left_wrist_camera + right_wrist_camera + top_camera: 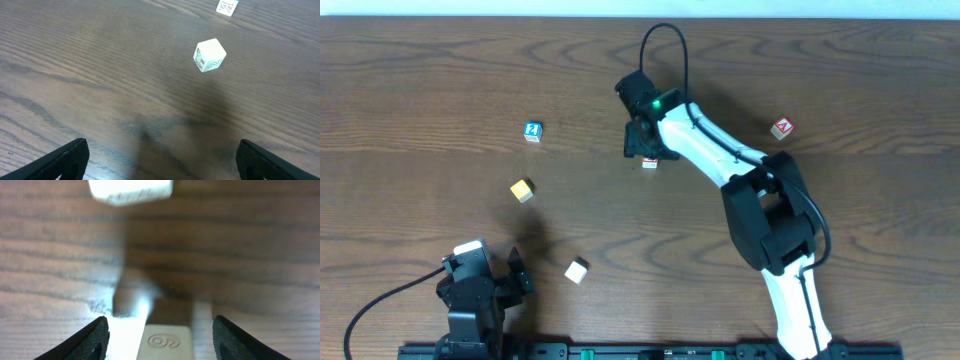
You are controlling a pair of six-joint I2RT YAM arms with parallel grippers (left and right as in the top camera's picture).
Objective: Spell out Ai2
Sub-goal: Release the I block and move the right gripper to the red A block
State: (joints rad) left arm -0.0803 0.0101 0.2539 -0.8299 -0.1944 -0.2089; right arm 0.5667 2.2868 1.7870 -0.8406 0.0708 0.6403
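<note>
Just above the overhead's centre, the right gripper [642, 140] hangs with jaws parted, empty. A white red-marked cube [649, 162] lies just below it, partly hidden, its letter unreadable, blurred and cut off in the wrist view. The blue cube [532, 131] sits upper left, another red-lettered cube [782, 128] upper right. The left gripper [162, 145] gapes wide, holding nothing.

**Two blocks on the wood, fingers apart**

The right gripper [160, 324] stands open, its two dark fingertips [100, 337] rising from the bottom corners. Between them, touching neither, sits a pale block [168, 342] with a round swirl mark on its face. A blurred white block [131, 190] lies at the top edge. The brown wooden table [250, 255] shows a bright glare beside the left fingertip.
</note>
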